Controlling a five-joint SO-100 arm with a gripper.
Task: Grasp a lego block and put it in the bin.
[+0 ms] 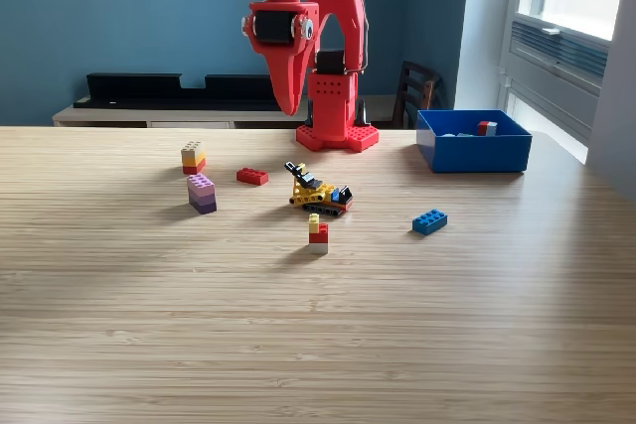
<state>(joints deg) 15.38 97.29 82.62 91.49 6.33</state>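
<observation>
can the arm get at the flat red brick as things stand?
Probably yes. The gripper hangs raised above the table, back near the base, and the flat red brick lies alone on bare wood in front of it, apart from the purple stack and the yellow model. Nothing blocks a descent.

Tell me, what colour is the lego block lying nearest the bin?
Blue. The lego block shows best in the exterior view.

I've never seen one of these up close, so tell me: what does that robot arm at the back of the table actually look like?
The arm is bright red plastic all over, built of chunky, blocky segments, on a many-sided red base. Black motor blocks sit at its joints, one with a round whitish hub. The gripper is a smooth red claw tapering to a point. A thin dark cable runs down the side. No markings are visible.
</observation>
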